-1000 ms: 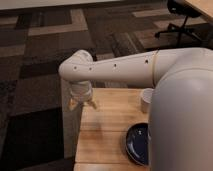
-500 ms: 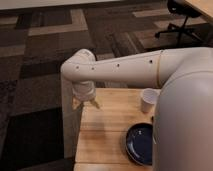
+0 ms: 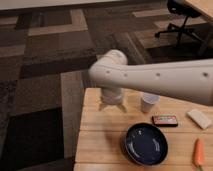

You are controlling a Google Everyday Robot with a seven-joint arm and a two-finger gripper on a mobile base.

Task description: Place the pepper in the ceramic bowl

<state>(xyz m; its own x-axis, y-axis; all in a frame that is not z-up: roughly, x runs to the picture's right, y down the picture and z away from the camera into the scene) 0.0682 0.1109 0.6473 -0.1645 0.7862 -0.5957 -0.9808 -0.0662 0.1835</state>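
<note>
Tabletop: pepper well apart from hand

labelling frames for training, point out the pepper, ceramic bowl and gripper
pepper [image 3: 198,152]: camera view, mid-body
ceramic bowl [image 3: 146,145]: camera view, bare inside
gripper [image 3: 113,108]: camera view, lower end, above far left of the wooden table [image 3: 100,145]

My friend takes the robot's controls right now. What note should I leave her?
Gripper: open, empty, pointing down over the far left part of the wooden table.
Small orange-red pepper: lying on the table at its right side, apart from the gripper.
Wide dark blue ceramic bowl: empty, on the table left of the pepper.
Done: nothing yet.
Left: reach the pepper, grasp it, drop it in the bowl.
</note>
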